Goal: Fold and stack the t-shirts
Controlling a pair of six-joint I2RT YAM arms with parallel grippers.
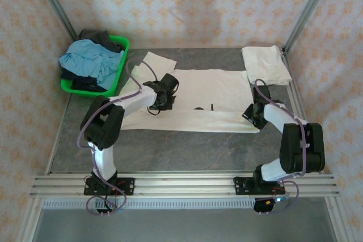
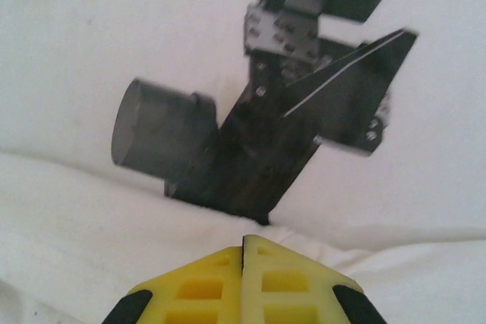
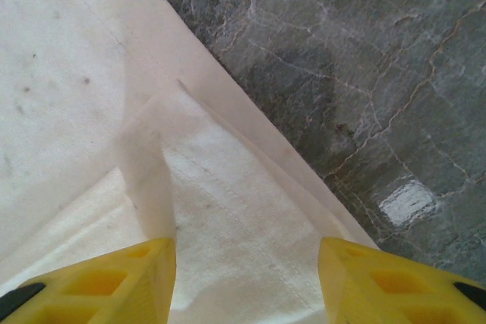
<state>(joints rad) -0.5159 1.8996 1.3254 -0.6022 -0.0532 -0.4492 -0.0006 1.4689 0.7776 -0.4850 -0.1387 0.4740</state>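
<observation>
A cream t-shirt point(image 1: 215, 86) lies spread across the middle of the table, its near edge folded up over the chest. A bit of its black robot-arm graphic point(image 1: 201, 107) peeks out above the fold. In the left wrist view the graphic point(image 2: 258, 134) shows large, just beyond the fold line. My left gripper point(image 1: 160, 105) hangs over the shirt's left part, and its yellow fingertips point(image 2: 262, 263) are pressed together with no cloth seen between them. My right gripper point(image 1: 249, 114) stands open at the shirt's right edge, straddling a layered hem corner point(image 3: 243, 210). A second cream t-shirt point(image 1: 265, 63) lies folded at the back right.
A green basket point(image 1: 122, 41) at the back left holds a light blue garment point(image 1: 91, 60) and a dark one point(image 1: 99, 37). Bare grey marble table point(image 3: 364, 58) lies right of the shirt's edge and along the near side point(image 1: 187, 151). Metal frame posts stand at the back corners.
</observation>
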